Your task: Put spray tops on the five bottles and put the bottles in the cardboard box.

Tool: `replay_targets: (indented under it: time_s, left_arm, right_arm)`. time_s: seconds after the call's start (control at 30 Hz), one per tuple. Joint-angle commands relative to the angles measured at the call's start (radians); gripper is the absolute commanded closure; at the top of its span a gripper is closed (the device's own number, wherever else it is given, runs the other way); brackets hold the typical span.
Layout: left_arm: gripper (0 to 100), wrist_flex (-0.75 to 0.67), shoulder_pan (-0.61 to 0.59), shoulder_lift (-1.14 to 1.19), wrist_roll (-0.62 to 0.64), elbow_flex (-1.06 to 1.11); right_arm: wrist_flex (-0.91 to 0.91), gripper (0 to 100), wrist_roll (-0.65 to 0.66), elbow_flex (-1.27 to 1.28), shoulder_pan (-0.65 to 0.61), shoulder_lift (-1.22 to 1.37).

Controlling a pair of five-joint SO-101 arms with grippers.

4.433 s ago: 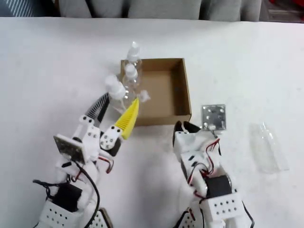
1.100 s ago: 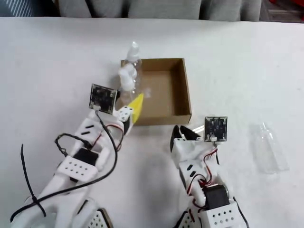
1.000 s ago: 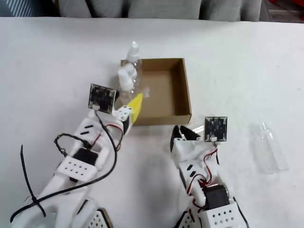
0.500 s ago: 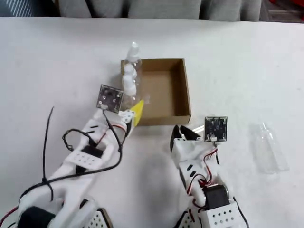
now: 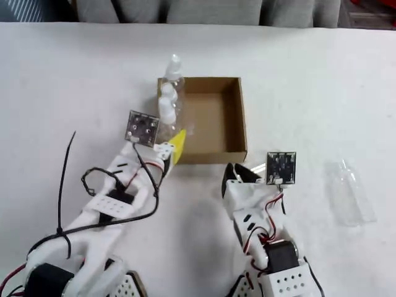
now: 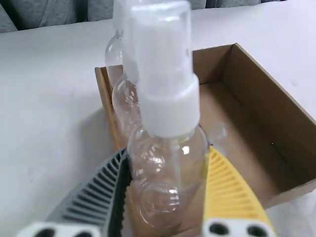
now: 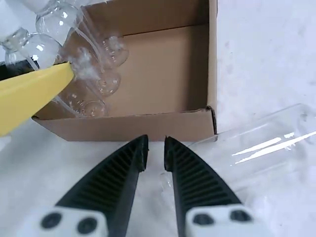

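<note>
My left gripper is shut on a clear bottle with a white spray top, held upright at the near left corner of the cardboard box. From above, the held bottle stands in line with two other topped bottles along the box's left wall. My right gripper hovers just in front of the box's near wall, open by a narrow gap with nothing between its black fingers.
A topless clear bottle lies on the white table, far to the right of the box. The right half of the box floor is bare. Grey chairs stand beyond the table's far edge.
My left gripper, earlier holding the bottle higher at the box's left edge, has lowered it into the box's near left corner. The right arm has barely moved.
</note>
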Motion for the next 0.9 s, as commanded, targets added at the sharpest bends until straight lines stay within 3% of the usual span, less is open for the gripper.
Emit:
replay_targets:
  time_s: [0.0,0.3,0.57,0.87]
  left_arm:
    - [98,-0.043,-0.031,0.004,-0.014,0.014]
    - [97,-0.135,-0.028,0.004,-0.014,0.084]
    - [73,-0.072,-0.028,0.004,-0.008,0.087]
    - [71,-0.043,-0.028,0.004,-0.012,0.084]
  right_arm:
    - [0.008,96.1,0.014,-0.025,0.008,-0.002]
    - [0.008,96.1,0.015,-0.023,0.008,-0.002]
    - [0.008,96.1,0.015,-0.023,0.01,-0.002]
    - [0.008,96.1,0.015,-0.021,0.01,-0.002]
